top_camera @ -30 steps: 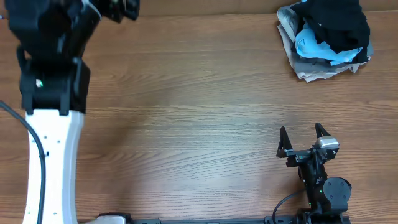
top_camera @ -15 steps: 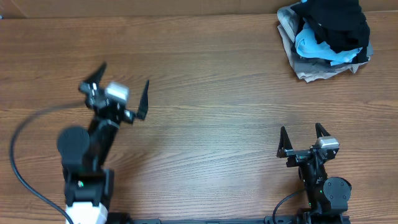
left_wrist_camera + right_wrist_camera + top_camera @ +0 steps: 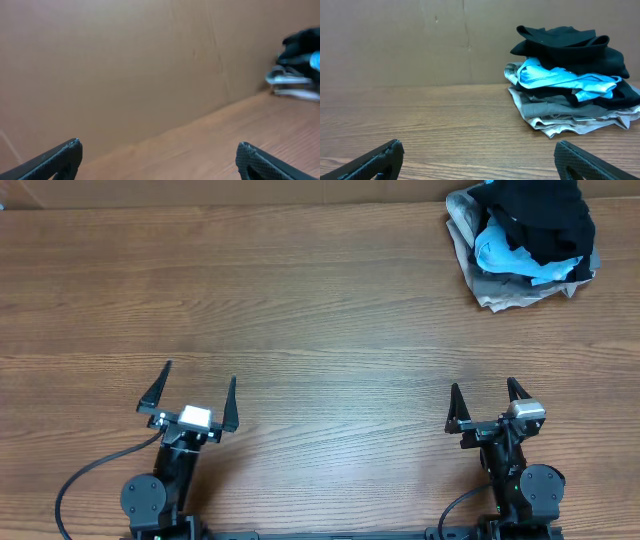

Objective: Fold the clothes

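The black T-shirt (image 3: 545, 220) lies crumpled on top of a pile at the table's far right corner. The right wrist view shows it (image 3: 570, 42) clearly, and the left wrist view shows it (image 3: 305, 42) as a blur at the right edge. My left gripper (image 3: 200, 371) is moving above the table near the front left edge, far from the pile, open and empty (image 3: 159, 145). Near the front right edge my right gripper (image 3: 484, 384) is also open, with only bare wood between its fingers (image 3: 479, 145). It points towards the pile, well short of it.
Under the black shirt lie a light blue garment (image 3: 500, 252) (image 3: 555, 77) and a grey-tan garment (image 3: 500, 285) (image 3: 560, 117). A brown cardboard wall (image 3: 420, 40) stands along the table's far edge. The wooden table top (image 3: 320, 310) stretches between the arms and the pile.
My left arm has swung down from the far left of the table to the front edge, with its gripper staying open. The right arm and the pile have not moved.
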`<action>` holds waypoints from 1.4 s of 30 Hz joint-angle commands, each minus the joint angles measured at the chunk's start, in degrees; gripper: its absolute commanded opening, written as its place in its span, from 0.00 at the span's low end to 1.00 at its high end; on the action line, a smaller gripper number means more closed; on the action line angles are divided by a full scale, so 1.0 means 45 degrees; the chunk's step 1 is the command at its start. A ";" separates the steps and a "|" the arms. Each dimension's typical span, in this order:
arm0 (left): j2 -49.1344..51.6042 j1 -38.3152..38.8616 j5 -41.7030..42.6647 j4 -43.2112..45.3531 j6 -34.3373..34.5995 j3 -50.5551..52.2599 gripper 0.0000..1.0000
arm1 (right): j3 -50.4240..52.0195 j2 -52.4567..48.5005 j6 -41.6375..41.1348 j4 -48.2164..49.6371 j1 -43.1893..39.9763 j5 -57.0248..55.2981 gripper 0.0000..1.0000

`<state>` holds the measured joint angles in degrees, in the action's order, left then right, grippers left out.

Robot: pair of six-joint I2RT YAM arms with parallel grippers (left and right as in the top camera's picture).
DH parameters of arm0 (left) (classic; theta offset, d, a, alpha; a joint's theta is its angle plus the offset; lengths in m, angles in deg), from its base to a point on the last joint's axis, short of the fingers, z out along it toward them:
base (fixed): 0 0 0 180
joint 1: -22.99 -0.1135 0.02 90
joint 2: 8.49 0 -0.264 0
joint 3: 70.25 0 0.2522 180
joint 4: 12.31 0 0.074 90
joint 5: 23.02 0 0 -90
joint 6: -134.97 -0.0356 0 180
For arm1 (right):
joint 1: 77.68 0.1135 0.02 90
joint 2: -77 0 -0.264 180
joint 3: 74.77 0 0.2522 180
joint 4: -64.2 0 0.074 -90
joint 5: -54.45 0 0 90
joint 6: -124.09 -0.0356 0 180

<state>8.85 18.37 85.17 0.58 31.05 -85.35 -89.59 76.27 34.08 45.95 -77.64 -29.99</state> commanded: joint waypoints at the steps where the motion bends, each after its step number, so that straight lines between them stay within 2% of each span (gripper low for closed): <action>1: -0.0787 -0.0194 -0.0185 -0.0933 0.0136 0.0238 1.00 | 0.0136 0.0126 -0.0053 0.0053 -0.0034 -0.0078 1.00; 15: -0.3861 -0.0588 -0.0141 -0.6533 0.0287 0.0238 1.00 | 0.0136 0.0126 -0.0053 0.0058 -0.0034 -0.0078 1.00; 20: -0.3813 -0.0646 -0.0175 -0.6562 0.0291 0.0238 1.00 | 0.0136 0.0126 -0.0053 0.0058 -0.0034 -0.0078 1.00; 24: -0.3813 -0.0646 -0.0170 -0.6557 0.1273 0.0238 1.00 | 0.0136 0.0126 -0.0053 0.0058 -0.0034 -0.0078 1.00; 42: -0.3798 -0.0636 -0.0170 -0.6543 0.1287 0.0238 1.00 | 0.0136 0.0126 -0.0053 0.0058 -0.0034 -0.0073 1.00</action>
<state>-7.50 16.07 84.74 -28.75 36.04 -84.48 -89.59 76.27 34.08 45.91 -77.64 -29.99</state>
